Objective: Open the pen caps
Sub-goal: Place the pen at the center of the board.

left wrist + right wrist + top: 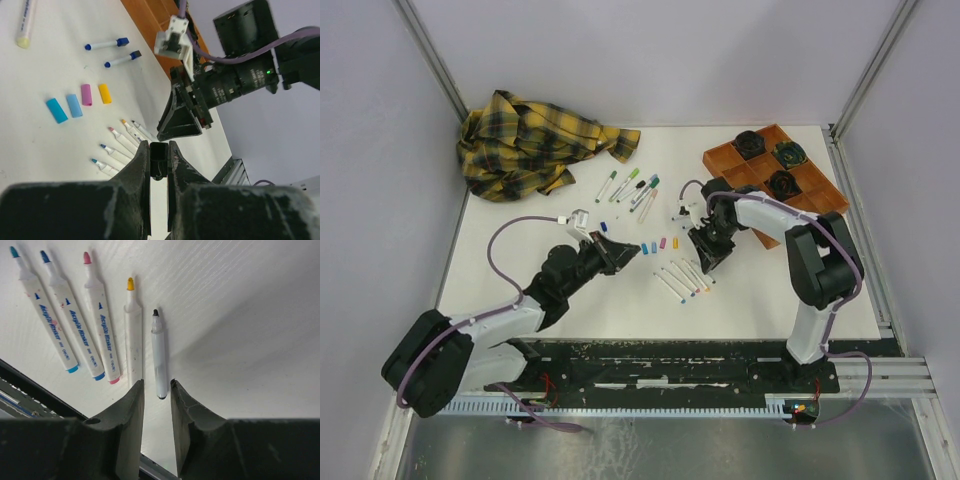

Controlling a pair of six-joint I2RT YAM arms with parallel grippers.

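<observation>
My left gripper (158,145) is shut on a black pen cap (158,161), held well above the table; from above it (625,255) sits left of centre. My right gripper (156,384) is open, its fingertips either side of the butt end of an uncapped black-tipped pen (159,352) lying on the table, with a gap on each side. Beside that pen lie uncapped yellow (132,335), pink (100,315) and blue (67,315) pens. Loose caps lie in a row: blue (56,110), light blue (74,105), pink (86,94) and yellow (104,93).
Several capped pens (630,187) lie at the back centre. A plaid cloth (535,143) is bunched at the back left. An orange tray (718,158) with dark round objects stands at the back right, close behind the right arm. Two small blue-ended pens (106,44) lie near the tray.
</observation>
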